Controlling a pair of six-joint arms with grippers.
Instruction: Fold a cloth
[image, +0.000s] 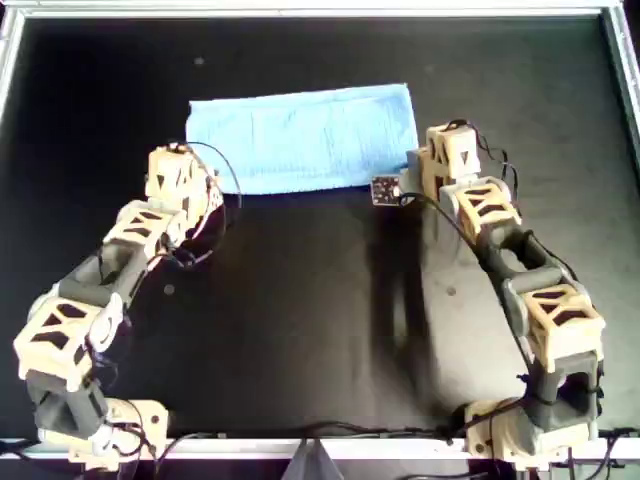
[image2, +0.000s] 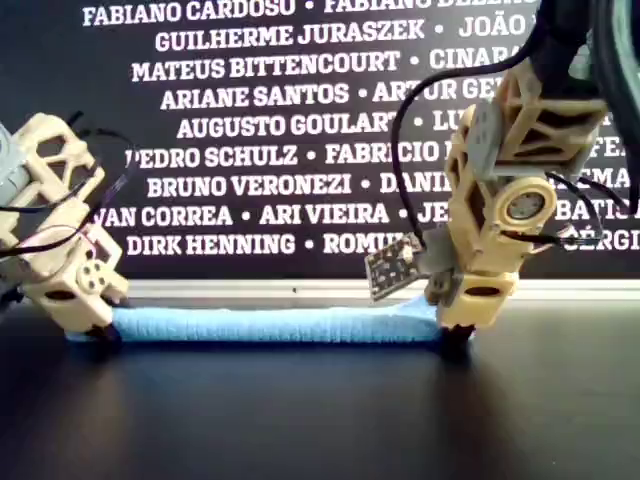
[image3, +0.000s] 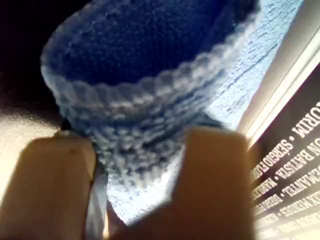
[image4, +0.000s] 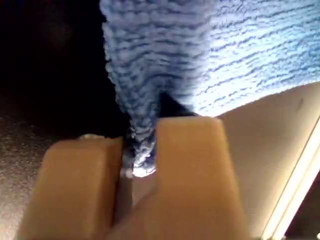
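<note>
Both grippers are clamped on the cloth (image: 305, 135). The right gripper (image4: 137, 155) has its jaws squeezed tight on a bunched corner, and the left gripper (image3: 140, 165) pinches a folded edge. The cloth stretches flat between them on the black table (image: 320, 300), with a name-covered wall banner (image2: 300, 130) behind it.

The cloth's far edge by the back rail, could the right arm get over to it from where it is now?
Probably yes, though not freely: the right gripper is shut on the cloth at its near corner. Nothing lies between it and the far edge, so reaching means carrying or releasing that corner.
</note>
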